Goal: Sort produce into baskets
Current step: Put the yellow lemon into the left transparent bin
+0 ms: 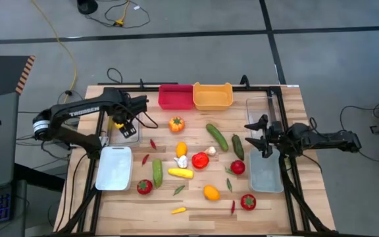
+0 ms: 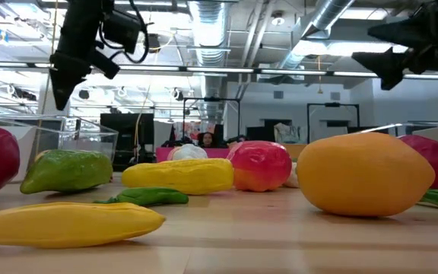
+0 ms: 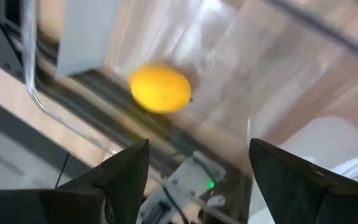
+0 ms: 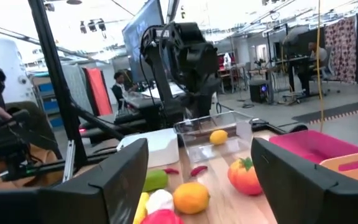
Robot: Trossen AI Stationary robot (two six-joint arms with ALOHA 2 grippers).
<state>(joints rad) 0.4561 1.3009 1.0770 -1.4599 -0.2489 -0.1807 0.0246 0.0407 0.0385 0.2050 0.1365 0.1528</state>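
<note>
We find the table (image 1: 288, 99) still strewn with produce, most of it lying between the two pale trays and in front of the red bin (image 1: 175, 97) and orange-yellow bin (image 1: 212, 96). The left end effector (image 1: 127, 125) hangs open over the left clear tub (image 1: 125, 131), where a yellow lemon (image 3: 161, 89) lies loose. The right end effector (image 1: 260, 136) stands open and empty above the right clear tub (image 1: 260, 112). We judge the green cucumber (image 1: 217, 137) light, rigid and slick; grip it mid-length, across its narrow width.
</note>
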